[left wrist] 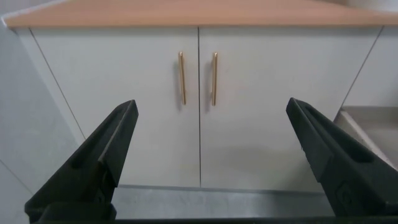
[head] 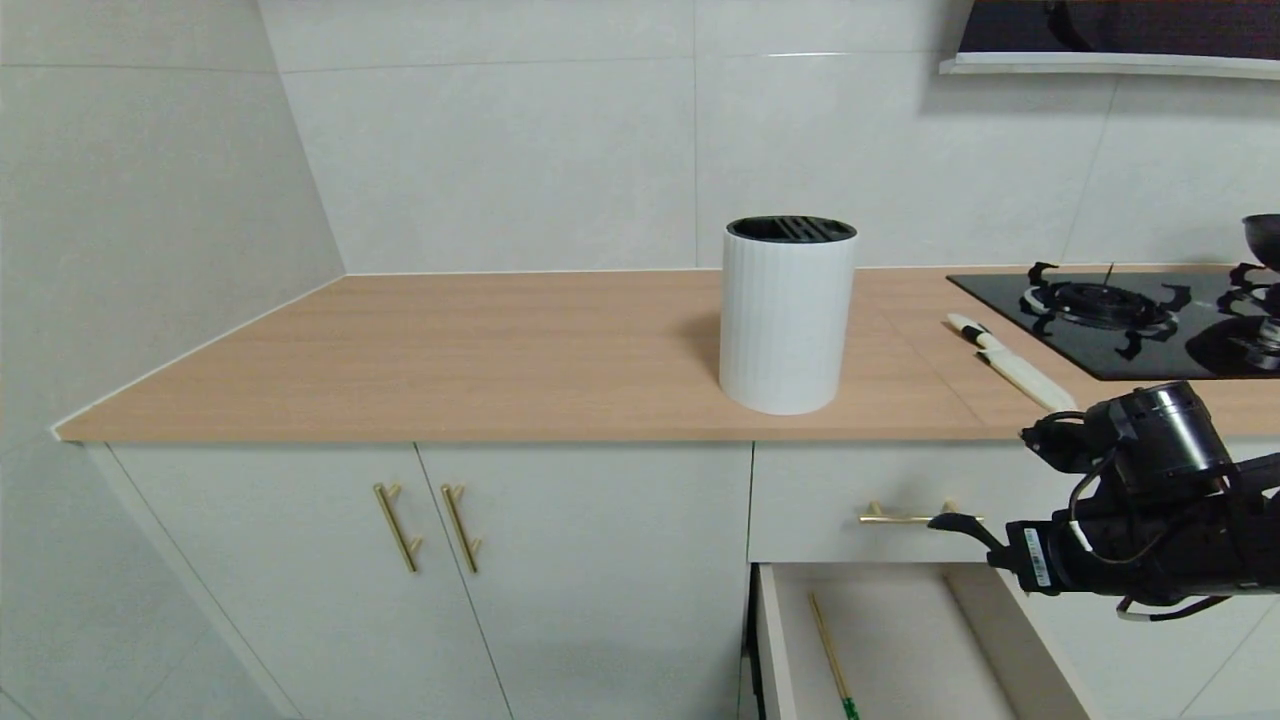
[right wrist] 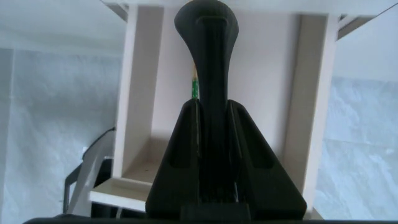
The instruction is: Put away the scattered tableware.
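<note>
left end effector (left wrist: 211,112): spread wide, empty, facing the white cabinet doors (left wrist: 124,81).
right end effector (head: 950,521): fingers closed on a long black object, over the open pale drawer (head: 900,640).
green-tipped wooden chopstick (head: 830,655): lying in the drawer.
long white knife (head: 1010,363): on the wooden counter (head: 450,350), between the white ribbed cylindrical holder (head: 787,315) and the black gas hob (head: 1110,310).

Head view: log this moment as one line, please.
right gripper: holding long black object, over open drawer | left gripper: open, facing cabinet doors | chopsticks: in drawer | knife: on counter by stove
</note>
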{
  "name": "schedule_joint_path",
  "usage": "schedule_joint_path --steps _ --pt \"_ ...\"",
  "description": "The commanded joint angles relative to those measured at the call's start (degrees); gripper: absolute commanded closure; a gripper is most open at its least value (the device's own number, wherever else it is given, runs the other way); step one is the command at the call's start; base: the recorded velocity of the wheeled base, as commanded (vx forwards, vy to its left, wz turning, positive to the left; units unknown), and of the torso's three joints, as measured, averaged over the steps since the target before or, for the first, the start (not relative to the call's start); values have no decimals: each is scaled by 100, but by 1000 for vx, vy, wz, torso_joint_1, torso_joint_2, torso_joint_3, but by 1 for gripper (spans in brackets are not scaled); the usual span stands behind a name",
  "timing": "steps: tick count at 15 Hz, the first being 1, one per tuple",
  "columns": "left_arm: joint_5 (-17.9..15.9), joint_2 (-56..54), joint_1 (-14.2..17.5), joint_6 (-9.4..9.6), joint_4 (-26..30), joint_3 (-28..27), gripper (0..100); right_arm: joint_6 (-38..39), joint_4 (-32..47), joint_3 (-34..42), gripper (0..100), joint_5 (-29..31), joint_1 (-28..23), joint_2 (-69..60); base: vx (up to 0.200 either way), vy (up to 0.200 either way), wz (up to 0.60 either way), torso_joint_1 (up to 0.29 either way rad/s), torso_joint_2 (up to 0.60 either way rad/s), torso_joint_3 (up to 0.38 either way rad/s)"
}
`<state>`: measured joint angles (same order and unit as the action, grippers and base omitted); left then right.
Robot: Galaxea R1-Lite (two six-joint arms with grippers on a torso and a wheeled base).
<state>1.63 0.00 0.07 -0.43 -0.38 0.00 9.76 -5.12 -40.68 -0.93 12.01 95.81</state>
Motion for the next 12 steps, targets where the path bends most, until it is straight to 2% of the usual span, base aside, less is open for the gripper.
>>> schedule_joint_path --steps 1,10,12 --pt "4 0 1 -1 -6 0 0 -1 2 -1 100 5 3 87 0 0 0 -173 461 251" --pt "4 0 1 -1 -6 0 0 -1 -15 25 100 66 12 246 0 0 0 -166 464 295" --pt "4 0 1 -1 -6 0 0 -1 -235 131 100 66 12 281 0 0 0 -119 454 327"
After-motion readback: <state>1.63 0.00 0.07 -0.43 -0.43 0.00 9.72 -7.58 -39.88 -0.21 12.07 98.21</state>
